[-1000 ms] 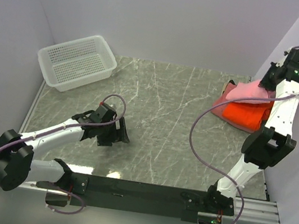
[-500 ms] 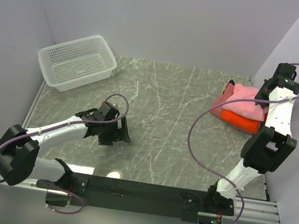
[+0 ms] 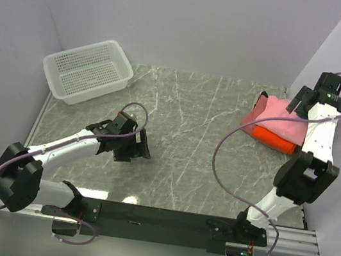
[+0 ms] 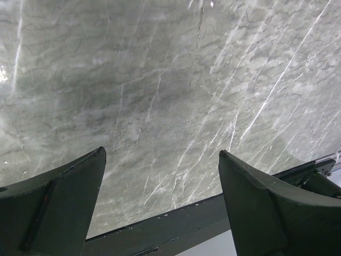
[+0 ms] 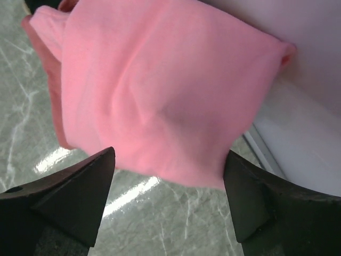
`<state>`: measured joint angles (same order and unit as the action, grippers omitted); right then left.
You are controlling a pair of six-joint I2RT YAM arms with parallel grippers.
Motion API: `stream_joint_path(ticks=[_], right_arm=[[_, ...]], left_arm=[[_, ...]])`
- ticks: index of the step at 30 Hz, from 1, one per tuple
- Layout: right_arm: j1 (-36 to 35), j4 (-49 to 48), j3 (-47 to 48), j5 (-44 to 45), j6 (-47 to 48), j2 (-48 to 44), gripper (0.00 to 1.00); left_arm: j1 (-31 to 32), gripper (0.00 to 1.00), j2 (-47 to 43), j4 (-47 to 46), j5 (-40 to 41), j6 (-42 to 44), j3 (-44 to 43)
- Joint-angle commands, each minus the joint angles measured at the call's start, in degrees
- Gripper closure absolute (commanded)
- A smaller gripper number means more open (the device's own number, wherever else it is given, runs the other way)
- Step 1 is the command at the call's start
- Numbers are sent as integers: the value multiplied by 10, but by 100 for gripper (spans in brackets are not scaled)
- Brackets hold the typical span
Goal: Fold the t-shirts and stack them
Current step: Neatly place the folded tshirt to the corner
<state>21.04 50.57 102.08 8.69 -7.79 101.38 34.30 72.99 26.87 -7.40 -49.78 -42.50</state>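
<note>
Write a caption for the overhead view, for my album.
Right pincer open over a light pink t-shirt stacked on an orange t-shirt; left pincer open over the table.

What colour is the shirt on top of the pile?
Light pink. The top shirt shows best in the right wrist view.

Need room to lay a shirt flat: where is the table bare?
The widest bare tabletop lies mid-table, between the white basket far left and the t-shirt stack far right. The near strip right of the left gripper is free too. Crowded: the far-right corner, stack plus right gripper.
</note>
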Motion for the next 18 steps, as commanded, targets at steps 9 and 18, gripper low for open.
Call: stream_joint_path(ticks=[9,18], right_arm=[[-91,-68,-129,50,4,-289,10],[-311,-92,-333,-85,-104,-444,10]], left_arm=[[-2,7,-68,14,49,4,-39],[-2,7,-143,27,112,-14,-36]])
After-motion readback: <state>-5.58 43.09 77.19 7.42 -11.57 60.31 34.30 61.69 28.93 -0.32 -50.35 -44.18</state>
